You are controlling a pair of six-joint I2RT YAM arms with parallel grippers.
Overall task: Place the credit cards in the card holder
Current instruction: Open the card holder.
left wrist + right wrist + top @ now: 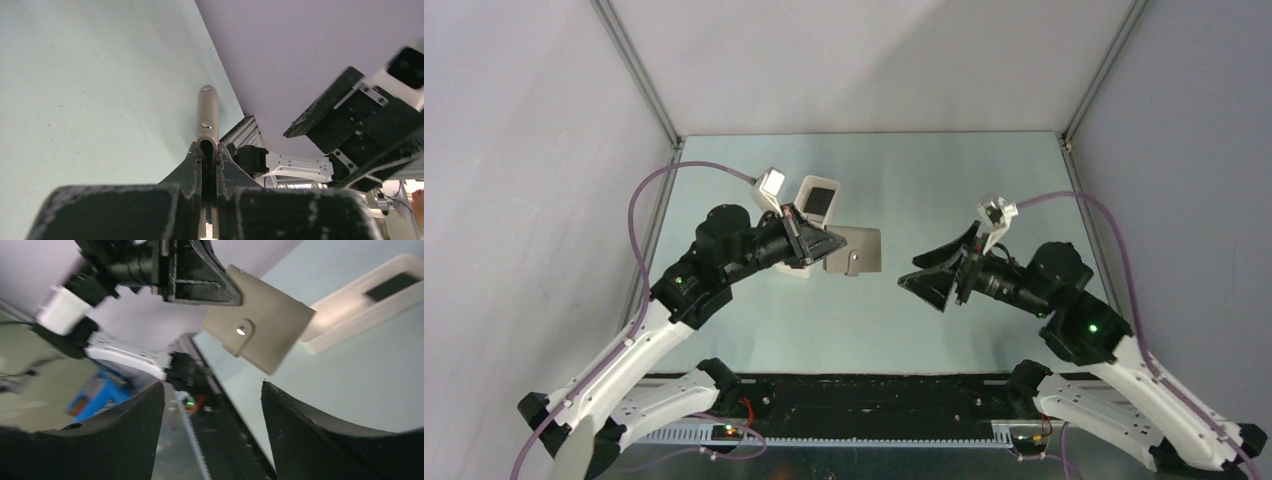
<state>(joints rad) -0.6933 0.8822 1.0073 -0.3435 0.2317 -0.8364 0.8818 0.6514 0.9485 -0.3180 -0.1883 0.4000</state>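
Your left claw (pixel 826 246) clamped on closed card holder (pixel 856 250), lifted off the bench (pixel 824 330), your right claw (pixel 932 275) jaws apart, facing card holder, not touching, white tray (pixel 345 310) behind card holder, dark credit card (pixel 390 286) inside

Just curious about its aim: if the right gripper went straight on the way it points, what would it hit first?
Probably the grey card holder, held by the left gripper. It lies ahead of the open right gripper, though depth is unclear.

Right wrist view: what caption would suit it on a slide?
Seen through the open right gripper, the left gripper clamps the closed card holder; a white tray lies behind.
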